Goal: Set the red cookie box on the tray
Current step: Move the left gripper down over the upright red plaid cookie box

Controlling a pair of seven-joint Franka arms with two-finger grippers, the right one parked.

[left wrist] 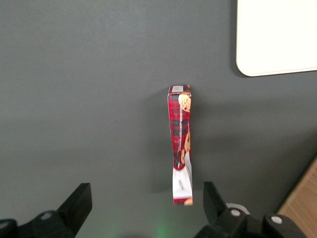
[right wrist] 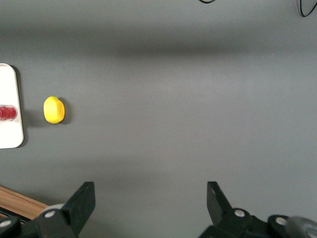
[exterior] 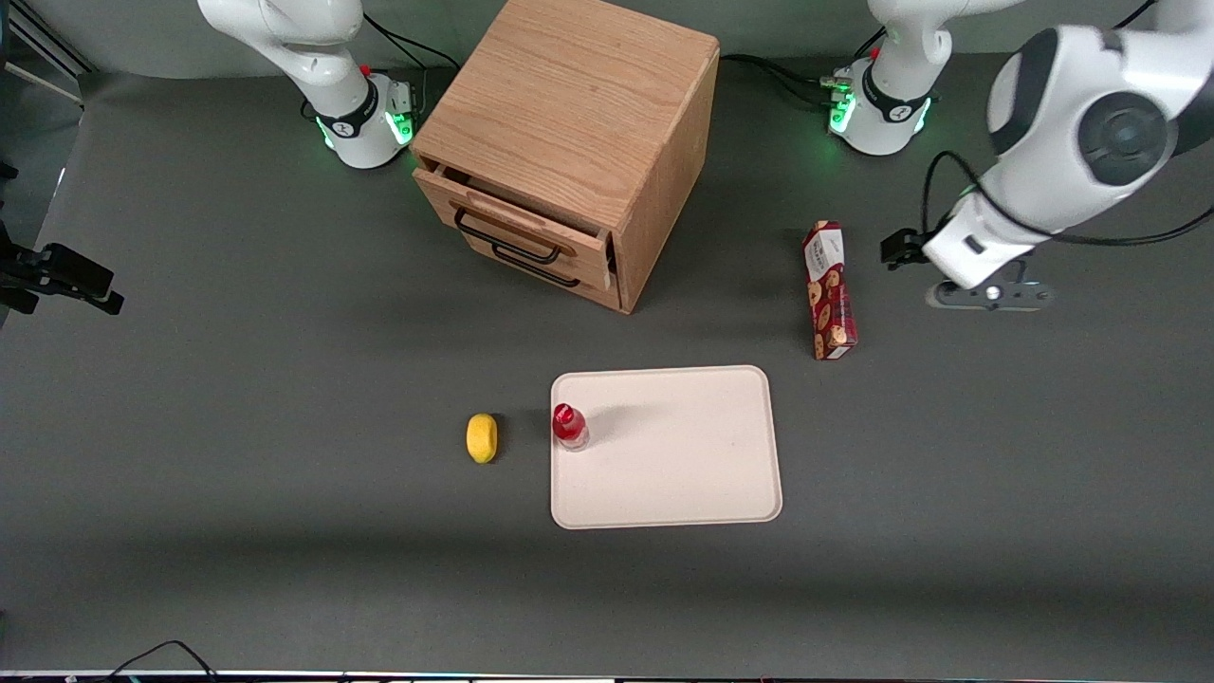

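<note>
The red cookie box (exterior: 829,289) lies on its narrow long side on the grey table, a little farther from the front camera than the tray (exterior: 683,474) and toward the working arm's end. In the left wrist view the red cookie box (left wrist: 181,144) shows its white label end nearest the camera, close to one finger (left wrist: 213,198). My gripper (left wrist: 146,203) hangs above the table, open and holding nothing. From the front, the gripper (exterior: 989,295) is beside the box, apart from it and nearer the working arm's end. A corner of the tray (left wrist: 277,39) shows past the box.
A small red-capped bottle (exterior: 569,426) stands on the tray's edge, with a yellow lemon (exterior: 482,437) beside it on the table. A wooden drawer cabinet (exterior: 569,142), its upper drawer slightly open, stands farther back; a corner of the cabinet (left wrist: 304,208) shows near my gripper.
</note>
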